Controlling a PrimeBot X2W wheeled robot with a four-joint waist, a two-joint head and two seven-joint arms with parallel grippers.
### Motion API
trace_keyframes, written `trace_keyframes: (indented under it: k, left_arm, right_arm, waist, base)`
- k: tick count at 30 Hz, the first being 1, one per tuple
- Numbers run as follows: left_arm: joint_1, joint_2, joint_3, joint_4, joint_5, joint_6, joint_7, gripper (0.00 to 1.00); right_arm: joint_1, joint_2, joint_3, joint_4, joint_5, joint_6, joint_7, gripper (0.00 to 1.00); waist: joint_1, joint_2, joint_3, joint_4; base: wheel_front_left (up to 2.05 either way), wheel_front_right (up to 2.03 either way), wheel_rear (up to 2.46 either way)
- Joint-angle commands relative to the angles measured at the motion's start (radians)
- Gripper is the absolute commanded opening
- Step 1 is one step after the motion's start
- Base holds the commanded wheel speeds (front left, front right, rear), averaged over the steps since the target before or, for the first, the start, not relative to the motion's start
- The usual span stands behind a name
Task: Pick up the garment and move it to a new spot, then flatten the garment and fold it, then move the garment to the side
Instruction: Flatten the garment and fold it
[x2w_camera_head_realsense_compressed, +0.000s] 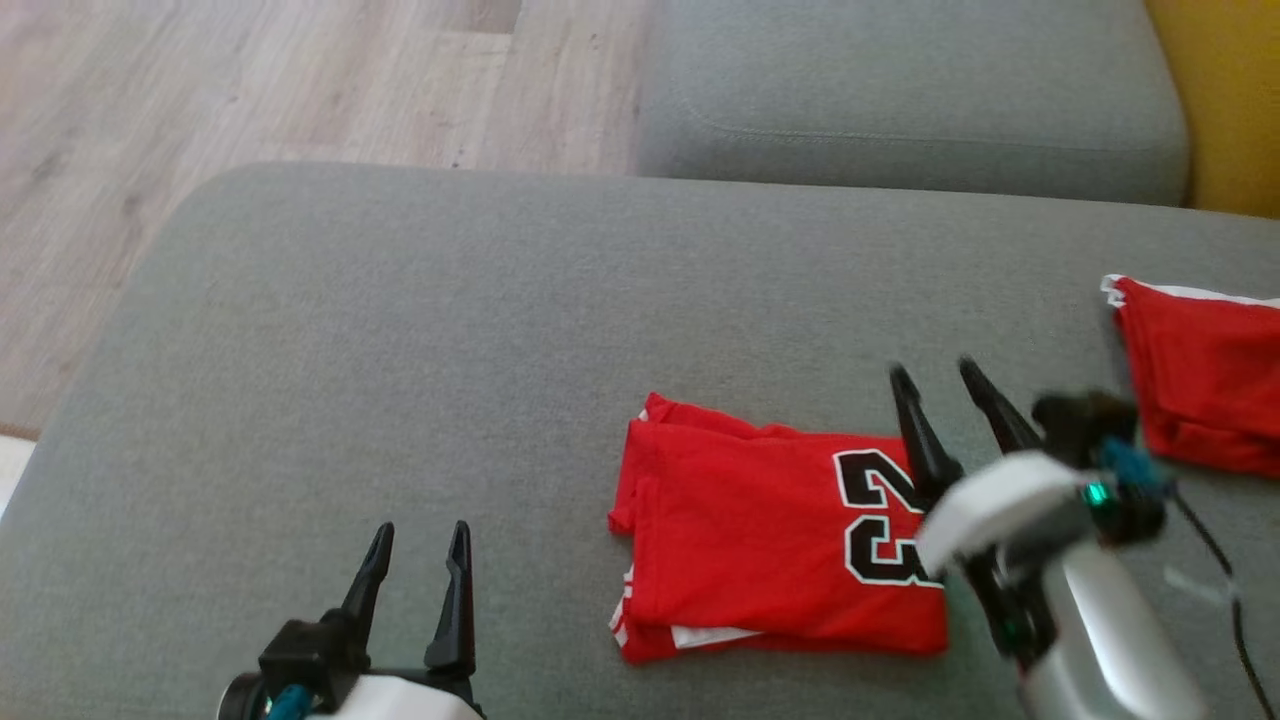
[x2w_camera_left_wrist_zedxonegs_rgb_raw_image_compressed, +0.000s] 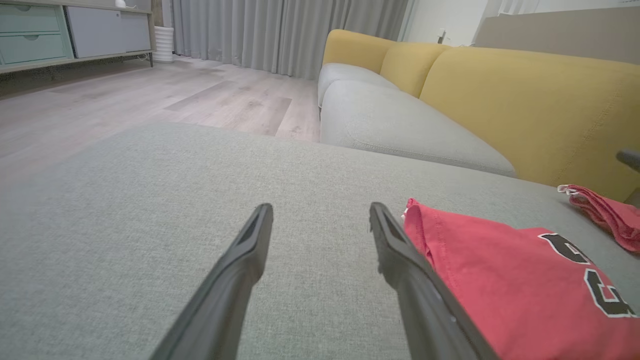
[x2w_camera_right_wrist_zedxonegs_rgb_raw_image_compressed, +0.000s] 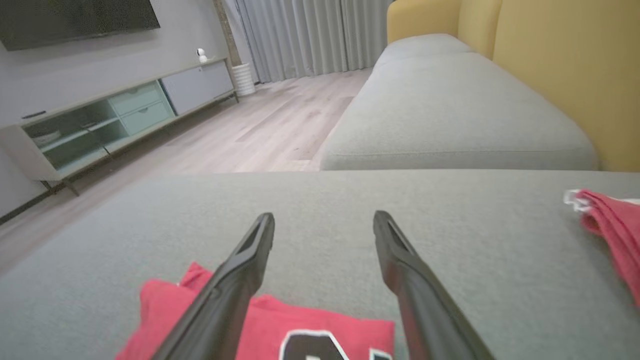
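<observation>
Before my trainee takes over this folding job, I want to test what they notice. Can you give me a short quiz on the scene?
1. True or false: the right gripper is clamped on the folded jersey.
2. What does the jersey lie on? A. a table B. the grey cushion C. a chair
3. Fill in: by the robot's own sides, the second red garment lies to the jersey's ___.
Key: 1. False: its fingers stand apart, holding nothing. 2. B. 3. right.
</observation>
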Motion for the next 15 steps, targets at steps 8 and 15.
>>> trace_keyframes:
  k: [8, 15]
  left_arm:
    - [-0.021, -0.004, 0.055, -0.013, 0.002, -0.005, -0.012, 1.00]
    - [0.017, -0.009, 0.087, -0.007, 0.004, -0.016, -0.013, 1.00]
  right_arm:
    - [0.156, 0.011, -0.065, -0.161, -0.112, 0.003, -0.029, 1.00]
    - [0.276, 0.012, -0.081, -0.222, -0.080, 0.003, -0.085, 1.00]
  waist:
    - [0.0000, 0.0000, -0.025, -0.037]
    - [0.0000, 0.0000, -0.044, -0.056]
  base:
    - [0.00, 0.00, 0.00]
    - [0.00, 0.00, 0.00]
